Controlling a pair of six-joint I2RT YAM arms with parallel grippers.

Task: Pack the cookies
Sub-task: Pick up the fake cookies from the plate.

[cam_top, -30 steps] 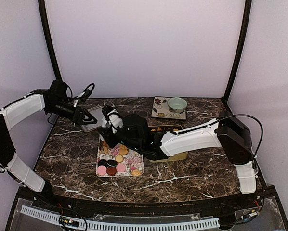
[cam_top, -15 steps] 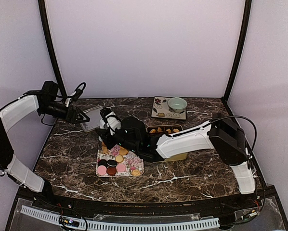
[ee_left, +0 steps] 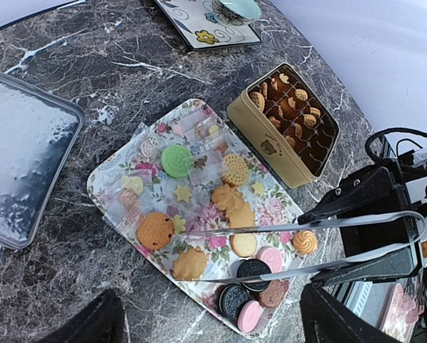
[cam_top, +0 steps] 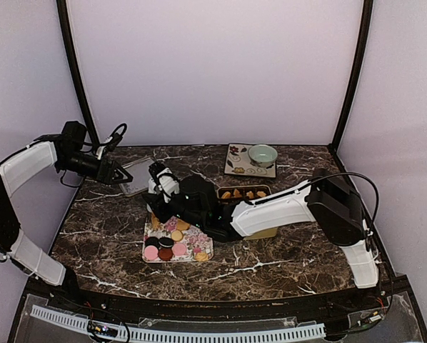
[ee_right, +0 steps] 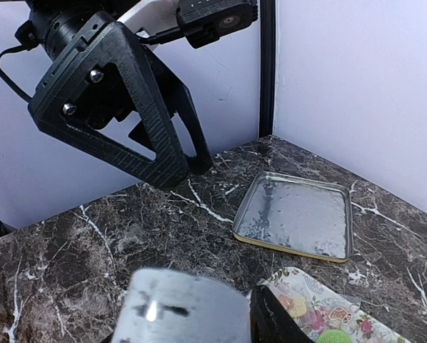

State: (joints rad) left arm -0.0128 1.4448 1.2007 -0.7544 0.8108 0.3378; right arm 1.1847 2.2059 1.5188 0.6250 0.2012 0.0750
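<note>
The dark, white-veined marble bench (cam_top: 285, 250) carries everything. The white-and-black right arm (cam_top: 270, 211) stretches low across it from the right toward the middle. The matching left arm (cam_top: 28, 161) is raised over the bench's far left corner.

A flat rectangular silver metal lid (ee_left: 21, 157) lies at the far left. Near it sits the rectangular tray printed with pink flowers (ee_left: 274, 211). Just beside the tray's right side stands the open rectangular gold tin with a bear picture on its wall (ee_left: 260, 143). Well apart at the back is a square floral plate (cam_top: 236, 163) with a pale green bowl (cam_top: 262, 153) on it.

The left tool (cam_top: 128, 176) hangs in the air near the lid, its fingers spread wide with nothing between them. The right tool (ee_left: 308, 250) is clamped on a pair of thin silver metal tongs (ee_left: 306, 222). The tongs' two arms reach out over the tray with their tips parted.

The cookies (ee_left: 228, 196) are small, bite-sized biscuits, and they are in two places. On the tray they lie loosely scattered:
- golden-tan rounds, plus leaf and flower shapes
- a small piped swirl and tiny yellow stars
- one green disc
- pink discs, and dark brown sandwich discs with white filling, bunched at the tray's near end

In the tin sits a packed layer of golden-tan and darker brown pieces.
</note>
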